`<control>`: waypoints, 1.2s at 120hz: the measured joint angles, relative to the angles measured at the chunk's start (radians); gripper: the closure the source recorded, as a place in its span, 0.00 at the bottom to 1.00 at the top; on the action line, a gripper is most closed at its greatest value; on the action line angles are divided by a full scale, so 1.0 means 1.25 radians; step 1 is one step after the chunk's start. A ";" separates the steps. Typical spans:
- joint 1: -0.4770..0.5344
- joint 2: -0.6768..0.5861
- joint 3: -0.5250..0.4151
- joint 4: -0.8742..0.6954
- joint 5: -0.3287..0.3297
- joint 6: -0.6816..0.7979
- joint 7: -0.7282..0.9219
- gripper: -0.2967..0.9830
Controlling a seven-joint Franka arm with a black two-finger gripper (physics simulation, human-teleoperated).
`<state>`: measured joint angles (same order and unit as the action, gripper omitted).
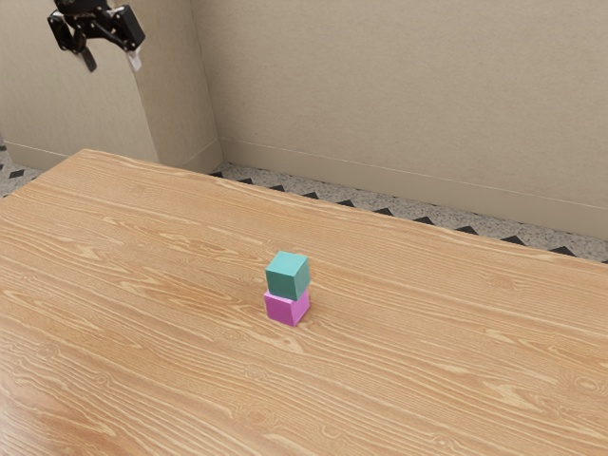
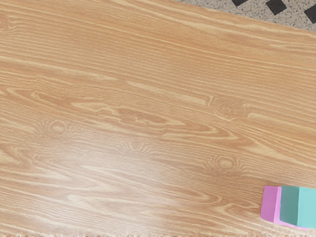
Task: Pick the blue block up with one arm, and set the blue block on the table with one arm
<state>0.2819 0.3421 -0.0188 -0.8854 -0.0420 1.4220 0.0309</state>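
Beige wall (image 1: 399,95) behind; my gripper (image 1: 111,61) hangs open and empty: I judge this the approach, next crossing to the blue block (image 1: 287,275) atop the pink block (image 1: 286,309)

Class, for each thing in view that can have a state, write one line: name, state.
Claw, open, holding nothing
Blue block, stacked on the pink block, unheld
Pink block, resting on the table, under the blue block
Table, bearing the two-block stack
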 joint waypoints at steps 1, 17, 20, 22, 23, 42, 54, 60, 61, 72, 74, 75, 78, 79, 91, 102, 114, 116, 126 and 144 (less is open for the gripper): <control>0.000 0.000 0.000 0.000 0.000 -0.001 0.000 0.25; 0.000 -0.002 0.000 0.001 -0.002 -0.013 0.007 0.25; 0.001 -0.002 0.000 0.001 -0.002 -0.015 0.008 0.25; 0.002 -0.002 0.000 0.001 -0.003 -0.016 0.009 0.25; 0.002 -0.002 0.000 0.001 -0.003 -0.016 0.009 0.25; -0.056 -0.161 -0.020 0.007 0.030 -0.021 0.018 0.25; -0.094 -0.101 -0.032 -0.009 0.059 -0.006 0.022 0.25; -0.091 -0.025 -0.031 -0.029 0.070 0.001 0.025 0.25; -0.090 -0.009 -0.031 -0.031 0.071 0.002 0.025 0.25; -0.088 0.116 -0.031 -0.049 0.083 0.030 0.029 0.25; -0.086 0.124 -0.030 -0.053 0.085 0.035 0.029 0.25; -0.085 0.128 -0.029 -0.055 0.085 0.037 0.030 0.25; -0.086 0.135 -0.027 -0.061 0.088 0.043 0.031 0.25; -0.087 0.137 -0.025 -0.063 0.088 0.044 0.031 0.25; -0.190 0.144 0.103 -0.080 0.074 0.068 0.035 0.25; -0.264 0.140 0.143 -0.131 0.053 0.090 0.039 0.25; -0.368 0.045 0.180 -0.318 0.046 0.149 0.042 0.25; -0.400 0.033 0.203 -0.346 0.044 0.162 0.041 0.25; -0.547 0.010 0.334 -0.431 0.007 0.226 0.041 0.25; -0.452 -0.106 0.176 -0.624 0.005 0.334 0.016 0.25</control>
<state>-0.2831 0.2096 0.2017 -1.6650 -0.0352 1.8390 0.0506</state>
